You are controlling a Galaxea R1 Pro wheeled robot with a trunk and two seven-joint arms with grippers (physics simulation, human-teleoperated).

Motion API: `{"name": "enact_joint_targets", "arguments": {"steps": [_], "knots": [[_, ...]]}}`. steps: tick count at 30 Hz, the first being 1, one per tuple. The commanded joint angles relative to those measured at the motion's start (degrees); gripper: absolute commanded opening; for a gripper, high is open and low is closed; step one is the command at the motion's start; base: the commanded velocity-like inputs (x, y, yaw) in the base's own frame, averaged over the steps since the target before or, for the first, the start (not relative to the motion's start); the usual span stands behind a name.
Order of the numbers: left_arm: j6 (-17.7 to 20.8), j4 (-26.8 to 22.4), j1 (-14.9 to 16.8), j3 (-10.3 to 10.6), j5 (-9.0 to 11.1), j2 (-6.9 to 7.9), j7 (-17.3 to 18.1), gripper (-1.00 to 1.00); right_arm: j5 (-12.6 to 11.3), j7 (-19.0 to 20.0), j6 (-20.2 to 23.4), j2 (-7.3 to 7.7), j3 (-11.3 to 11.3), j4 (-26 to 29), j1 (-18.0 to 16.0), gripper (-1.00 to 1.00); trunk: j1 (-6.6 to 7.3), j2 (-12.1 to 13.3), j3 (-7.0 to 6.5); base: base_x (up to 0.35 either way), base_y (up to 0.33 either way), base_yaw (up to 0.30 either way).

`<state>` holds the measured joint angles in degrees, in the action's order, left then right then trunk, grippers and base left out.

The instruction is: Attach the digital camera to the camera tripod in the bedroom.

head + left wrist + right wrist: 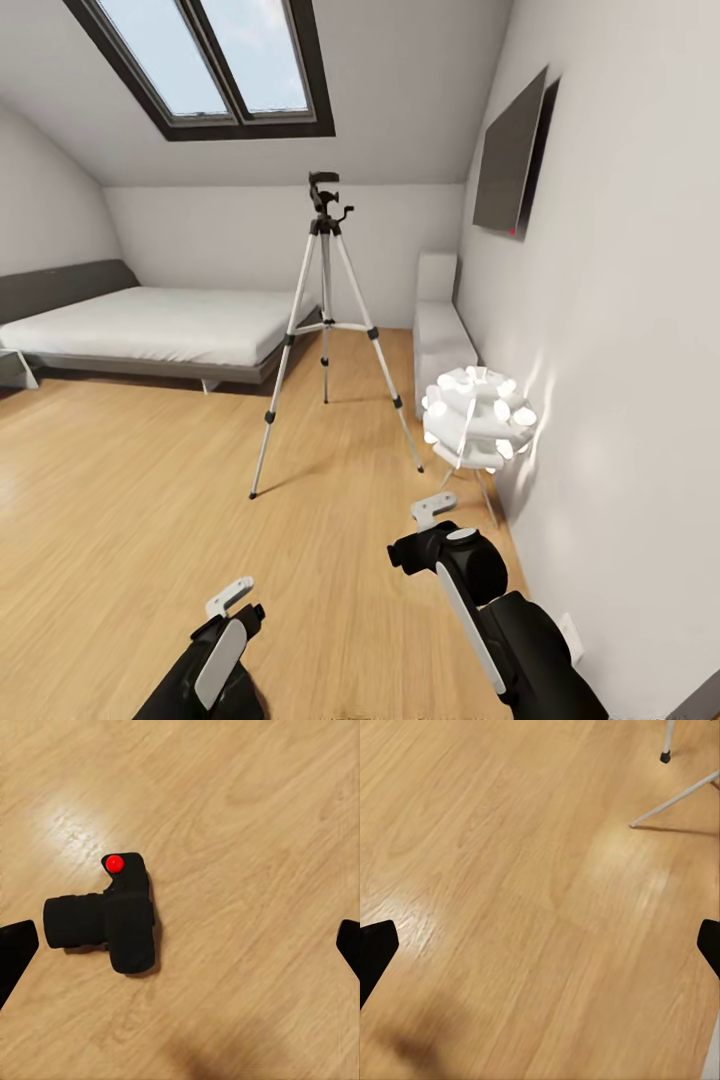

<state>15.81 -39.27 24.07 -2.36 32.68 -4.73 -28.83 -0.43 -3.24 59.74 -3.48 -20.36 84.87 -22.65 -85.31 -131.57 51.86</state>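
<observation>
Below, the left hand [180, 937] hangs spread wide over the digital camera [112, 913] (lying on the floor [255, 832], touching neither finger); the right hand [540, 945] gapes empty, camera tripod [324, 330] standing well ahead.

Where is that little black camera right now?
The digital camera lies on the light wood floor, seen in the left wrist view between the open fingertips of the left gripper, untouched. The camera tripod stands farther off, near the bed.

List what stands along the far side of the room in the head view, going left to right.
Low white bed → tall silver-legged camera tripod → white upholstered seat → black wall-mounted TV.
</observation>
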Motion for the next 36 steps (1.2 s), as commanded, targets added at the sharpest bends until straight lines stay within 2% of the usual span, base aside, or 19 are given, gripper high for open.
{"name": "enact_joint_targets", "arguments": {"steps": [1,14,29,36], "knots": [[0.52,-0.33,0.03,-0.14,0.36,-0.02,-0.39,1.0,-0.35,-0.31,0.26,-0.15,-0.09,0.02,-0.12,1.0,-0.22,-0.44,0.25,0.0,0.0,0.016],[1.72,-0.32,0.01,-0.11,0.38,0.2,-0.68,1.0,-4.44,-0.32,0.26,-0.51,-0.45,-0.02,-0.28,1.0,-3.07,-5.66,2.59,0.0,0.0,0.007],[1.87,-0.04,0.01,-0.09,0.37,0.34,-0.73,1.0,-4.92,0.86,-0.26,-0.08,-0.65,0.23,0.13,1.0,-6.37,-11.67,5.28,0.0,0.0,0.0],[1.86,-0.02,0.01,-0.1,0.37,0.39,-0.96,1.0,-4.93,0.96,-0.37,-0.11,-0.72,0.28,0.15,1.0,-6.55,-11.76,6.83,0.0,0.0,0.0]]}}
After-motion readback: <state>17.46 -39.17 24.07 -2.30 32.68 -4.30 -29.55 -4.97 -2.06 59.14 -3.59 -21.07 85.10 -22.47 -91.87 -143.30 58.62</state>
